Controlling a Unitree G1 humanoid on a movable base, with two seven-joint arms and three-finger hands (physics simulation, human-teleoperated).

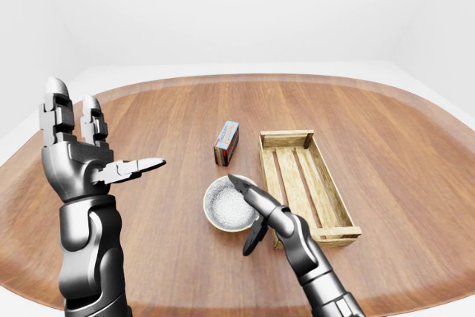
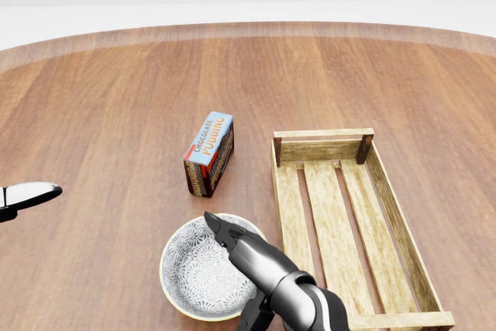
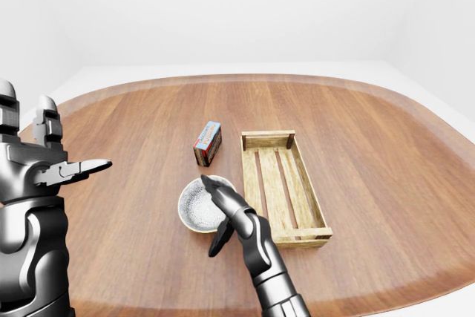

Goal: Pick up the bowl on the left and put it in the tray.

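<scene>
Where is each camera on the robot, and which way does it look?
Head view: on the head, tilted down at the bowl, box and tray; the right hand shows, plus one left finger.
Left-eye view: on the head, facing across the whole table; raised left hand and right arm show.
Right-eye view: beside it, facing likewise; same hands.
Both eye views share nearly one picture.

Table (image 2: 116, 114): brown wood, smooth, soft sheen. Tray (image 2: 322, 134): pale wood, matt, grainy. Bowl (image 2: 190, 273): glazed look, fine grey-white pattern inside. Box (image 2: 209, 153): printed card. Left hand (image 1: 78, 165), right hand (image 2: 248, 257): glossy dark metal-look shells.
</scene>
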